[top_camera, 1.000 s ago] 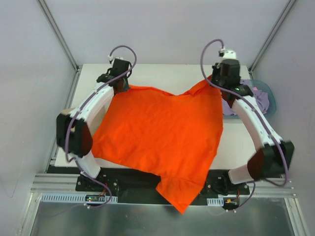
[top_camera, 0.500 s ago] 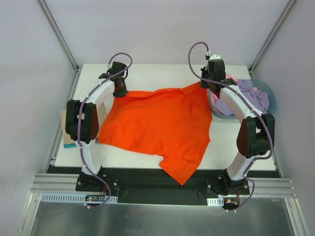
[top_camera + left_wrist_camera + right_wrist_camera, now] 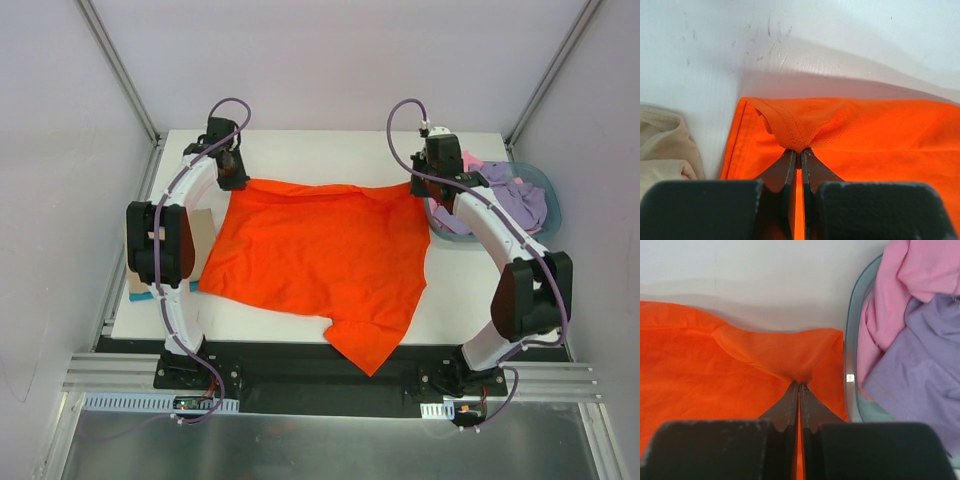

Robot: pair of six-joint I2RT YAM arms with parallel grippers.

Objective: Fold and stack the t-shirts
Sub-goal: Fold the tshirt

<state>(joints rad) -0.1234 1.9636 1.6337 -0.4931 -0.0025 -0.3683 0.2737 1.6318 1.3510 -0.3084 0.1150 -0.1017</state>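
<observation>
A large bright orange t-shirt (image 3: 320, 250) lies spread over the white table (image 3: 300, 145), one sleeve hanging over the near edge. My left gripper (image 3: 232, 180) is shut on its far left corner, the hem bunched at the tips (image 3: 799, 150). My right gripper (image 3: 425, 188) is shut on the far right corner, a pinch of orange cloth (image 3: 800, 372) rising from its tips (image 3: 799, 384). A lilac-purple t-shirt (image 3: 515, 203) and a pink t-shirt (image 3: 900, 285) lie crumpled in the basin at the right.
The blue-grey plastic basin (image 3: 548, 192) stands at the table's right edge; its rim (image 3: 851, 360) sits just right of my right gripper. A beige cloth (image 3: 662, 145) lies at the table's left edge (image 3: 132, 270). Grey walls enclose the back and sides.
Both arms have lowered, laying the orange shirt taut and flat on the table. Less of it hangs over the near edge now.
</observation>
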